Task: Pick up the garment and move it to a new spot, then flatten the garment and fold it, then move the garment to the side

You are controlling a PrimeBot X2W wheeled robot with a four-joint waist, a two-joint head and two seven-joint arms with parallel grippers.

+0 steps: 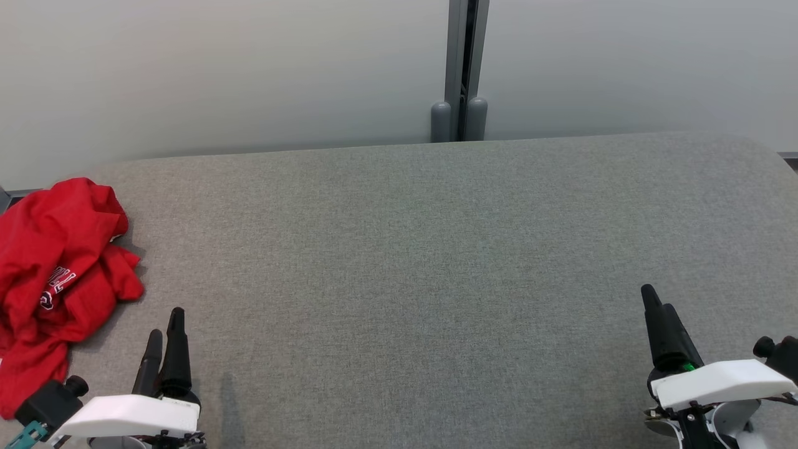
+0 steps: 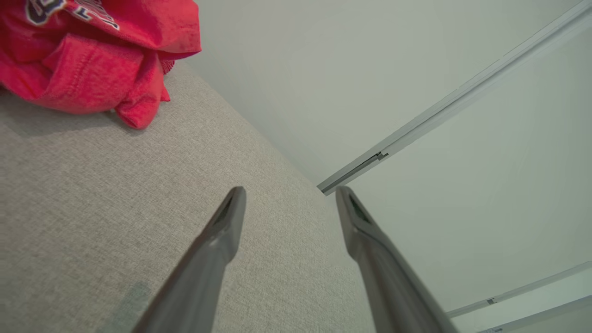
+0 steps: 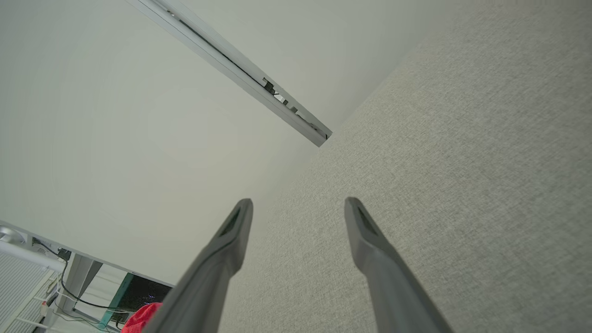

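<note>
While the garment (image 1: 56,274) lies bunched at the counter's (image 1: 399,249) left edge, no long axis can be made out in it.

Left gripper (image 1: 166,323): the nearer one, just right of the garment, jaws spread, empty, pointing forward low over the surface.

Right gripper (image 1: 658,298): well apart at the opposite side, likewise spread and empty.

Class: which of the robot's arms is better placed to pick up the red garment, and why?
Left. The garment lies crumpled near the open left gripper; the right gripper is across the table.
</note>
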